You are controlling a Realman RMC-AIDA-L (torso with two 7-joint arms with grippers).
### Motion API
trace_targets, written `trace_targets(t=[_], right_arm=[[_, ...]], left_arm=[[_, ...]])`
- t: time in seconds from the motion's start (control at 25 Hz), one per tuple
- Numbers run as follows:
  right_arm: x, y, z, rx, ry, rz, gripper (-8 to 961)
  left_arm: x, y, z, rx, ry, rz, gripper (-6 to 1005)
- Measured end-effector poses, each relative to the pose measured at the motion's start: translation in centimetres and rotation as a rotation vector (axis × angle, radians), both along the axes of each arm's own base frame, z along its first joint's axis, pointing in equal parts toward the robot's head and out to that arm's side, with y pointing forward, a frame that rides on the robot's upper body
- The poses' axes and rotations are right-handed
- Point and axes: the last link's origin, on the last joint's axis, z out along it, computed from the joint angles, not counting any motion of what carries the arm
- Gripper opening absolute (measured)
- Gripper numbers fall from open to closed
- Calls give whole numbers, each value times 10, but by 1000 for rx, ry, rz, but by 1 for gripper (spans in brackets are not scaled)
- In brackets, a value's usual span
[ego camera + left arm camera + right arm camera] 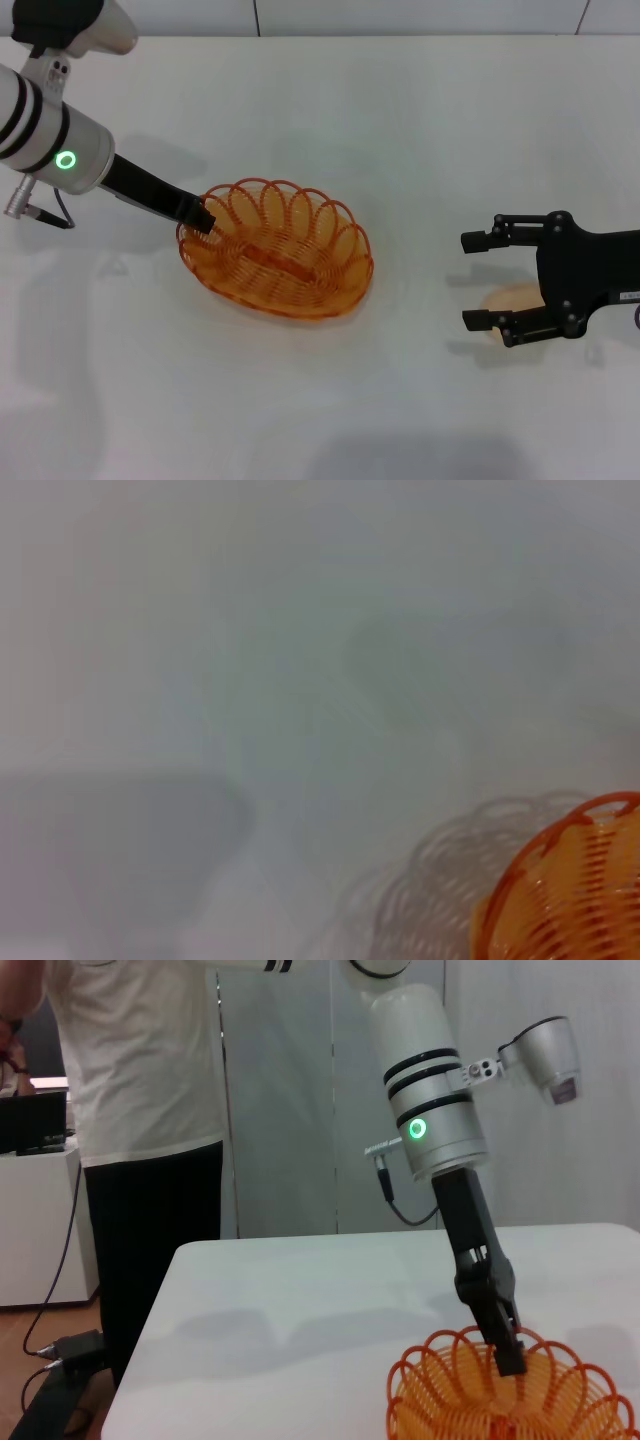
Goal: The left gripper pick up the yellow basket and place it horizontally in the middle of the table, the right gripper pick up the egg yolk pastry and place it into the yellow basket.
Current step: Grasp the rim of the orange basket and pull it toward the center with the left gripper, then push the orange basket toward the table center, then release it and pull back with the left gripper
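Note:
The yellow basket (275, 250) lies on the white table (400, 130) left of centre, long axis slanting. My left gripper (203, 222) reaches down from its white banded arm to the basket's left rim. In the right wrist view its fingers (505, 1345) stand closed on the rim of the basket (470, 1400). A corner of the basket also shows in the left wrist view (570, 890). My right gripper (478, 281) is open at the right, hovering by the egg yolk pastry (512, 297). The pastry lies partly hidden under the near finger.
A person in a white shirt (140, 1080) stands beside the far side of the table. The table's edge (150, 1320) drops off there, with a cable and a black box (70, 1355) on the floor.

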Motion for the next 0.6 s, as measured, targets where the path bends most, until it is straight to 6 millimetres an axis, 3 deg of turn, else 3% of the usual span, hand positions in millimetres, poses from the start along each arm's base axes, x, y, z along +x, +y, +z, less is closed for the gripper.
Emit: trace_targets(t=[0.36, 0.6], right_arm=[[0, 1, 3, 16, 6, -1, 801], [4, 1, 11, 63, -1, 3, 801]], left_arm=[[11, 0, 6, 54, -129, 32, 97], [26, 1, 8, 115, -258, 175, 91]])
